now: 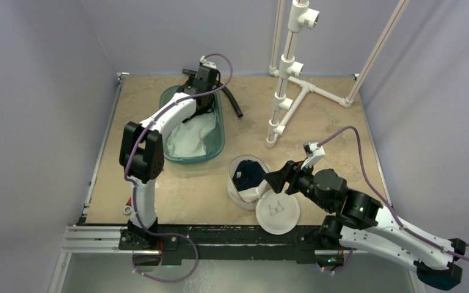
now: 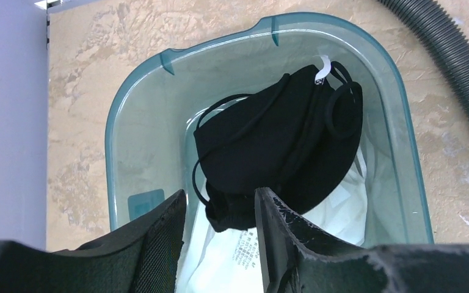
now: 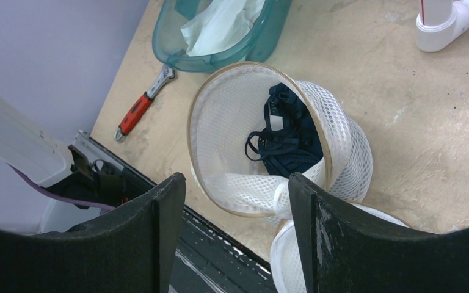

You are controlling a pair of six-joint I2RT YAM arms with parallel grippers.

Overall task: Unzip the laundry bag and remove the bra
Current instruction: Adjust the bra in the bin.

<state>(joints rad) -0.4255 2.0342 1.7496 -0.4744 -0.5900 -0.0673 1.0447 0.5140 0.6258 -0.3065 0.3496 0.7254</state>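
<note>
Just beyond parted left jaws: black bra [image 2: 269, 152].

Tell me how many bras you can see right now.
2. A black bra lies in the teal tub; a navy bra sits inside the open laundry bag. Others may be hidden under the tub's white cloth.

I counted one black bra [image 2: 275, 146], one navy bra [image 3: 287, 131] — two in all — plus one laundry bag [image 3: 342, 146], one teal tub [image 2: 116, 122], one wrench [image 3: 140, 107], one hose [image 2: 452, 55].

A black bra [image 2: 275, 146] lies in the teal tub [image 2: 146, 134] beyond the parted hand [image 2: 221, 196].
</note>
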